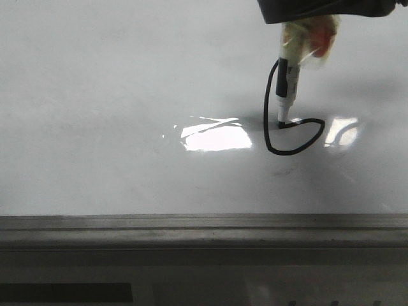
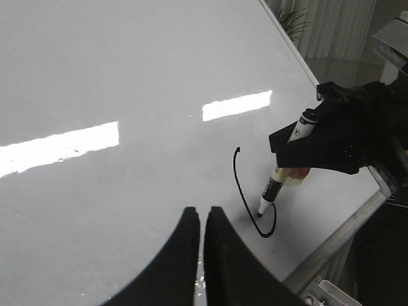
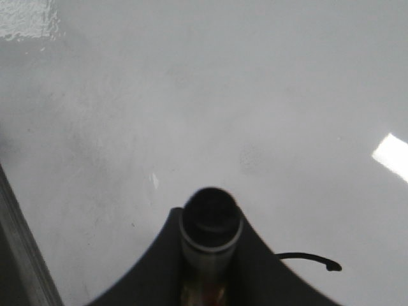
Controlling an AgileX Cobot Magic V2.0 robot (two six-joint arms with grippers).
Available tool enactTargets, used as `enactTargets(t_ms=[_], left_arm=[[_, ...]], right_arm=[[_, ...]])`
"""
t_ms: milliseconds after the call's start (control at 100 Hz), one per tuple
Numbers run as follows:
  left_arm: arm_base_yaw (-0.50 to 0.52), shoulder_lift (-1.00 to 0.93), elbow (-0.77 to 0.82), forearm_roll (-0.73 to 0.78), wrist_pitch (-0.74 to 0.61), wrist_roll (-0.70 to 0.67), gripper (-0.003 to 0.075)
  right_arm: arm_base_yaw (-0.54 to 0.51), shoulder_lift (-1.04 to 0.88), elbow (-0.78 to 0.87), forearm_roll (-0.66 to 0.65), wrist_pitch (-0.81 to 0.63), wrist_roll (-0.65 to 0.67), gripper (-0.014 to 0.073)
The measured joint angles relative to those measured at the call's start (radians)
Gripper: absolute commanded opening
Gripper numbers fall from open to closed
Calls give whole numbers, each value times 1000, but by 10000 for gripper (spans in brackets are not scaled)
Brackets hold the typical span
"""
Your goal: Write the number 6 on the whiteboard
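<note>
The number 6 (image 1: 288, 124) sits on the right part of the whiteboard (image 1: 95, 95), just beside a bright glare patch (image 1: 213, 136): a tall curved stem coming down into a flattened loop, and the loop is still open, with a clear gap between the stem and the line's end where my marker pen (image 1: 285, 89) stands with its tip on the line. I judge the ink to be wet and easy to smear, so nothing should drag across it. The pen is light and stiff, a slim smooth barrel that could slip or twist; I hold it high on the body, away from the tip, where a yellowish tape wrap (image 1: 305, 39) with an orange patch seems to give it bulk. My right gripper (image 2: 299, 143) is pinched around that upper barrel, the pen leaning slightly. My left gripper (image 2: 203, 239) hangs over the board near the digit with its fingers pressed almost together, only a thin slit between them, carrying nothing. The board itself is hard, glossy and slick, so light pressure should be enough, with its grey metal frame strip (image 1: 204, 226) along the near edge. There is dark print on the pen's white barrel, but it is too small and blurred to read; I see no other label or brand.
</note>
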Motion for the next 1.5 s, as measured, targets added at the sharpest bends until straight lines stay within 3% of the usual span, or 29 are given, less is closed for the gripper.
enactTargets(t_ms=[510, 740, 810, 920, 1000, 1180, 1500], left_arm=[[0, 0, 0, 0, 0, 0, -20], [0, 0, 0, -14, 20, 0, -13], [0, 8, 0, -16, 35, 0, 46], [0, 71, -10, -8, 75, 0, 270], [0, 157, -36, -2, 133, 0, 369], [0, 362, -136, 28, 299, 23, 346], [0, 628, -237, -80, 584, 322, 346]], right_arm=[[0, 27, 0, 23, -65, 0, -64], [9, -131, -51, 92, 104, -4, -64], [9, -186, -72, 120, 149, -4, -67], [19, -232, -83, 157, 202, -6, -71], [39, -235, -83, 201, 243, -6, -71], [141, -233, -83, 271, 285, -11, -71], [373, -233, -83, 306, 349, -12, -71]])
